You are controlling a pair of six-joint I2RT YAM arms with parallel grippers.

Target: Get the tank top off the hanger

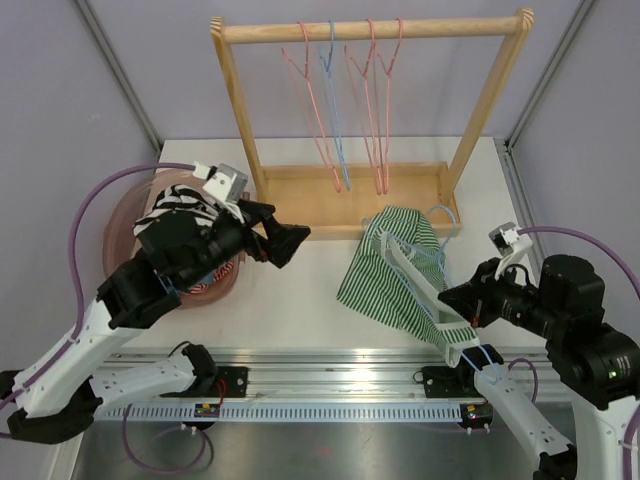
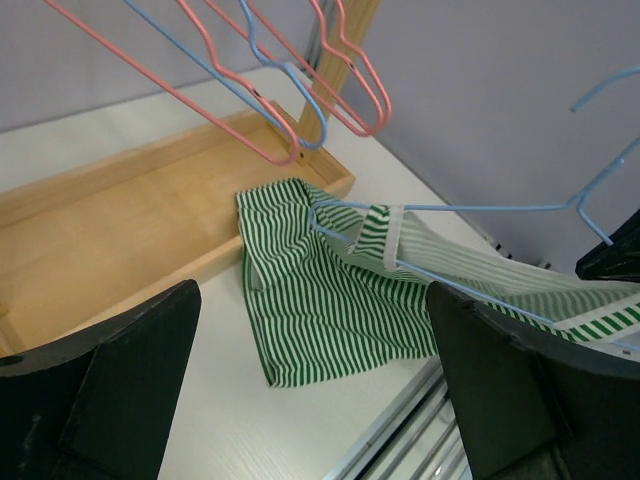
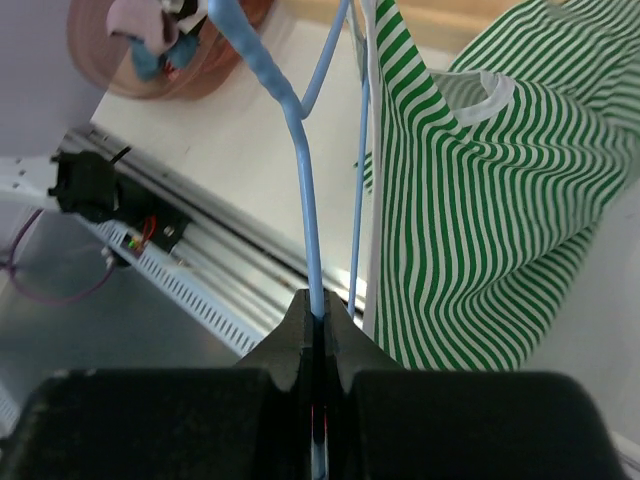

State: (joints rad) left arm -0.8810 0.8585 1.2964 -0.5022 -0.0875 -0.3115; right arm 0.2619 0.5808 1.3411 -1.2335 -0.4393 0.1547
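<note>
The green-and-white striped tank top (image 1: 385, 275) lies partly on the table right of centre, still threaded on a light-blue wire hanger (image 1: 437, 212). My right gripper (image 1: 456, 298) is shut on the hanger's wire and holds it tilted above the table; the wrist view shows the wire (image 3: 305, 200) pinched between the closed jaws (image 3: 320, 305), with the top (image 3: 480, 220) draped to its right. My left gripper (image 1: 287, 243) is open and empty, hovering left of the top. Its wrist view shows the top (image 2: 320, 300) and the hanger (image 2: 480, 208) between and beyond the spread fingers (image 2: 312, 340).
A wooden clothes rack (image 1: 370, 30) stands at the back with several pink and blue hangers (image 1: 345, 110) over its wooden base tray (image 1: 300, 195). A pink basket (image 1: 125, 215) of clothes sits at the left, under my left arm. A metal rail (image 1: 330, 365) runs along the near edge.
</note>
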